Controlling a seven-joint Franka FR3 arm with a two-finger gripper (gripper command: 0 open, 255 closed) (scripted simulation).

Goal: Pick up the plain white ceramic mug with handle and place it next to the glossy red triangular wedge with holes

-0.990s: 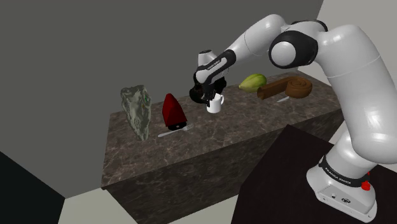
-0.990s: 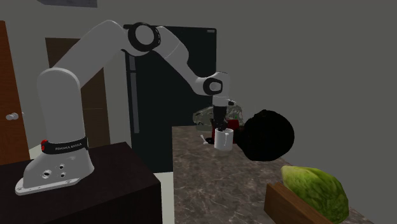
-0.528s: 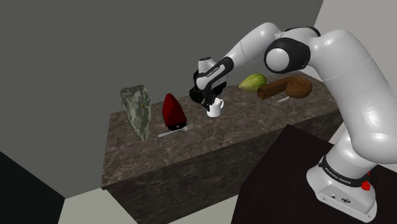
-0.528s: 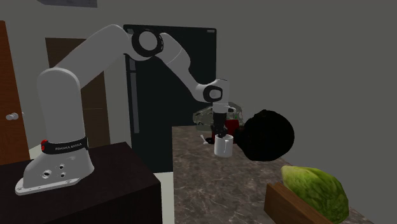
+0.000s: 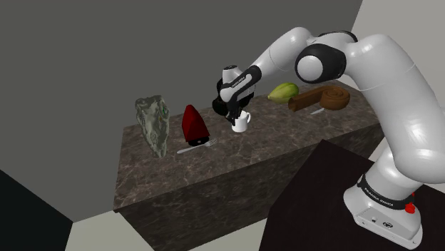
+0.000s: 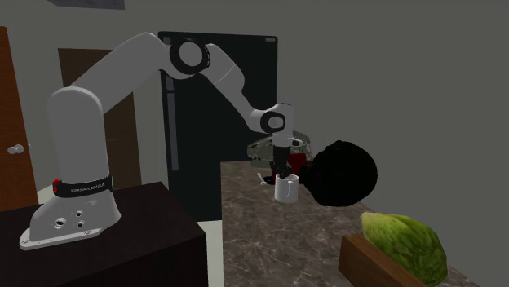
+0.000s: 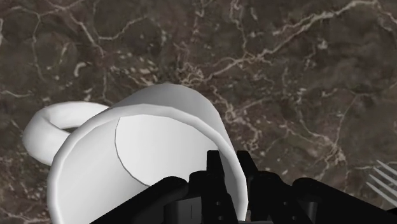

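A white mug with a handle sits low at the dark marbled counter, to the shoulder view's right of the red wedge. My black gripper comes down from above and is shut on the mug's rim, one finger inside the cup and one outside. The second exterior view has the mug under the gripper, with the red wedge just behind it. Whether the mug's base touches the counter I cannot tell.
A fork lies in front of the wedge, and a grey-green rock stands beside it. A green fruit and a brown coiled piece sit at the counter's far end. A black blob stands beside the mug.
The arm has carried the mug down and slightly toward the red wedge. Over the last half second it has hardly moved.
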